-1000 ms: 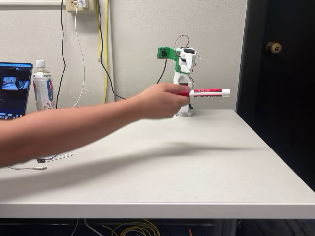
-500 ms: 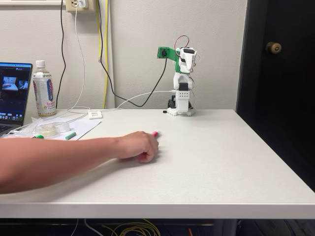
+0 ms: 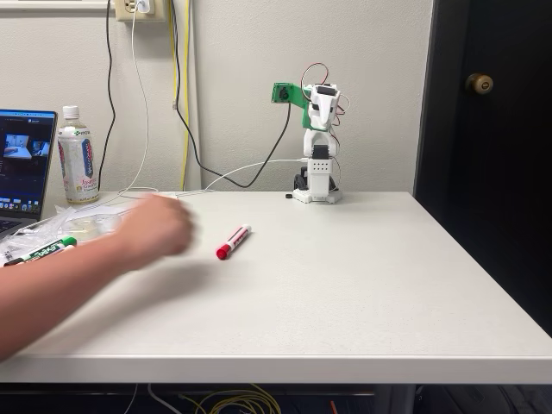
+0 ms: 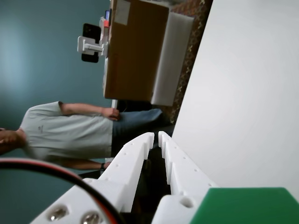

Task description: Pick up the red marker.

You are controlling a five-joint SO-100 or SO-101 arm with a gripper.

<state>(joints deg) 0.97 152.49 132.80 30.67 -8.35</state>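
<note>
Now red marker (image 3: 233, 242) lying free on the table (image 3: 362, 276), gripper (image 4: 155, 137) sitting nearly closed, gripping nothing, a person's blurred hand (image 3: 157, 228) hovering nearby.

Fixed view: arm folded upright at the far edge of the bench (image 3: 362, 285); the pincer itself is not discernible. Red marker (image 3: 233, 241) lies flat on the bench, nearer the camera and left of the arm. A blurred hand (image 3: 155, 228) is just left of it, apart.
</note>
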